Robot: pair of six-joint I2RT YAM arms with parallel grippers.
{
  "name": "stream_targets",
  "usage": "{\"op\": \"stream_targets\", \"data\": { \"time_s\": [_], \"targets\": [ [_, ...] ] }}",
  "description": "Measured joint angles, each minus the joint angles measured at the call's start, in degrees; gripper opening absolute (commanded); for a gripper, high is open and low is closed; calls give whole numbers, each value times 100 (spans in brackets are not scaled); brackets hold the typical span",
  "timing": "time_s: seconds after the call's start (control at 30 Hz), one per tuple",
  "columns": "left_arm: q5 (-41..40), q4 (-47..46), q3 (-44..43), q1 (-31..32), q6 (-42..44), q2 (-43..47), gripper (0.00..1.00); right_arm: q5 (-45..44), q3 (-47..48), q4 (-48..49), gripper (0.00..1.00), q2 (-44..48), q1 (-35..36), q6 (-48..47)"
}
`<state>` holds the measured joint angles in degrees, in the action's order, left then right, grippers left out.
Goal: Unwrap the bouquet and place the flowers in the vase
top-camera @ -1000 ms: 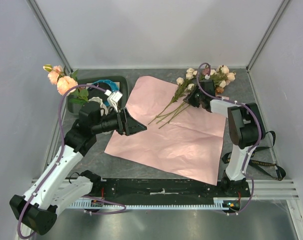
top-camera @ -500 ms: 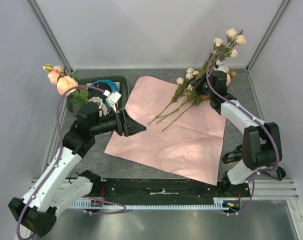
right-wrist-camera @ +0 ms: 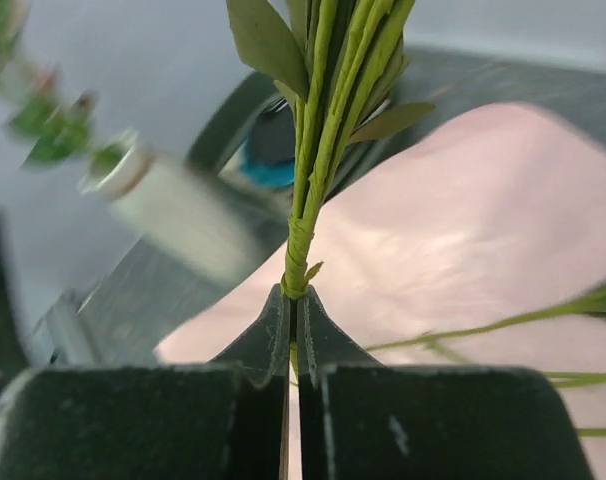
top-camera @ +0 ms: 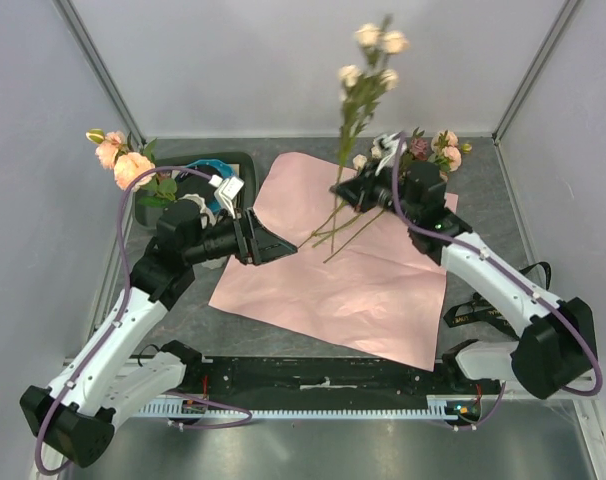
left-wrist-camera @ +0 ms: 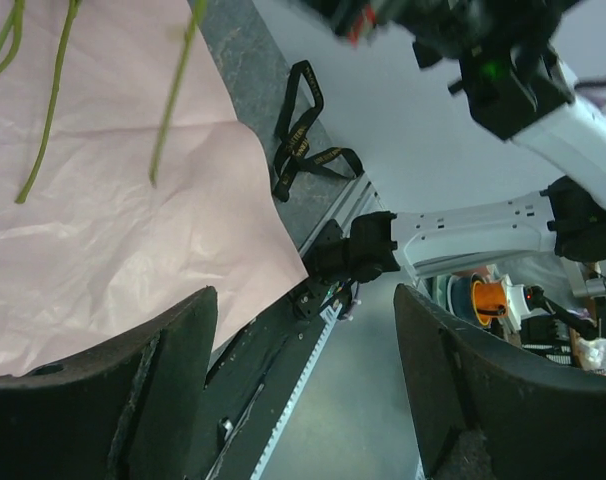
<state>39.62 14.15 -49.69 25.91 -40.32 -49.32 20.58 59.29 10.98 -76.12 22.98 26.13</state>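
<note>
Your right tool is pinching a cream-flowered green stem bunch upright over the pink paper sheet; your left tool is hovering wide.

- Pale grey walls close the back and both sides, evenly lit.
- Slanting metal posts mark the back corners.
- The tabletop is speckled dark grey.
- A light aluminium rail runs along its near edge.
</note>
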Motion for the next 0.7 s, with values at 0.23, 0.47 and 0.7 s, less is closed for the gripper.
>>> {"op": "stream_targets", "data": {
  "time_s": [0.23, 0.47, 0.7],
  "targets": [
    [109, -503, -15, 0, -321, -466, 68, 619, -516, -437, 0, 444, 1471, -501],
    [120, -730, -31, 0, -457, -573, 69, 708, -789, -804, 0, 704, 2072, -562],
    [33, -741, -341, 0, -472, -743, 57, 737, -791, -866, 0, 811, 2592, -658]
  ]
}}
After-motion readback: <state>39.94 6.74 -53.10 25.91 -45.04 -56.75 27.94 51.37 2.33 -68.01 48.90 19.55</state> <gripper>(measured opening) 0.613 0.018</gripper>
